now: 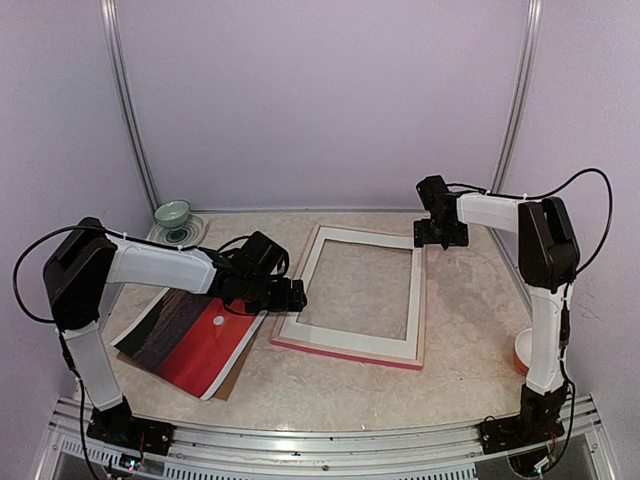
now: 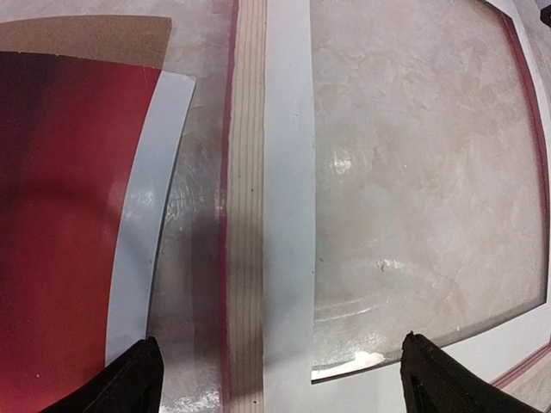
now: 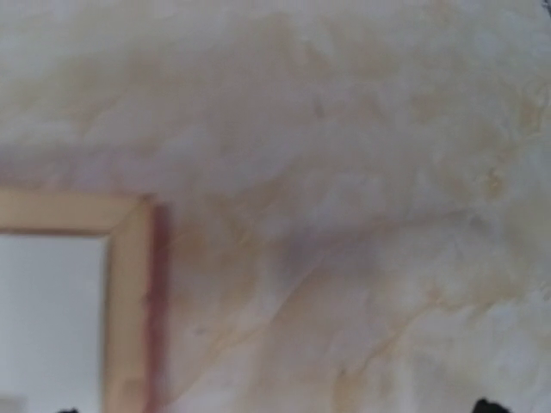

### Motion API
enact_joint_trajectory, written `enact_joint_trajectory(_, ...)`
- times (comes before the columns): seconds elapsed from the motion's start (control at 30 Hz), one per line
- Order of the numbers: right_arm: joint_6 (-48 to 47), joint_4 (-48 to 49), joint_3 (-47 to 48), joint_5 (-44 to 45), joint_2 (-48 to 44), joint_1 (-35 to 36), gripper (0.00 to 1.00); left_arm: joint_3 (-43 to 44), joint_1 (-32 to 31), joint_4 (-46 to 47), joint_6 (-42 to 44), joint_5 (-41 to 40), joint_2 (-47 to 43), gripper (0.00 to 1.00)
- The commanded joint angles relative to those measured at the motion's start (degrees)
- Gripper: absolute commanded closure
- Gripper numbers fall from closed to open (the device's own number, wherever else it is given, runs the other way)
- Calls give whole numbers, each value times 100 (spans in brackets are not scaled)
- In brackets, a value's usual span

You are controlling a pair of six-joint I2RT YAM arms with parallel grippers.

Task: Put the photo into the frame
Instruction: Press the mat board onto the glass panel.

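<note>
The frame (image 1: 422, 300) lies back side up in the middle of the table, pale wood rails with a pink edge, and a white mat board (image 1: 345, 340) sits inside it. To its left lies the photo (image 1: 195, 340), red and dark with a white spot, on a brown backing board (image 1: 236, 375). My left gripper (image 1: 293, 294) hovers open over the frame's left rail (image 2: 245, 215), with the photo (image 2: 60, 215) just beside it. My right gripper (image 1: 440, 236) is open above the far right corner of the frame (image 3: 129, 284). Neither gripper holds anything.
A green bowl (image 1: 172, 212) stands on a round coaster at the back left. A red and white object (image 1: 522, 350) sits by the right arm's base. Walls close in the table (image 1: 470, 330) at the back and sides.
</note>
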Motion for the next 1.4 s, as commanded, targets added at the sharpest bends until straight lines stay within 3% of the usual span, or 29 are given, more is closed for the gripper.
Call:
enact_joint_trajectory(0.0, -182, -137, 372, 148, 322, -108, 1, -64, -70, 57, -46, -117, -192, 5)
enact_joint_trajectory(0.17, -281, -112, 497, 2, 615, -110, 1, -50, -106, 18, -79, -153, -200, 1)
enact_joint_trajectory(0.87, -476, -143, 680, -340, 1054, -109, 1, 40, -189, -56, -156, -266, -87, 1)
enact_joint_trajectory(1.37, -472, 363, -40, -1628, -448, -56, 1, 363, 142, -175, 21, -569, 110, 1)
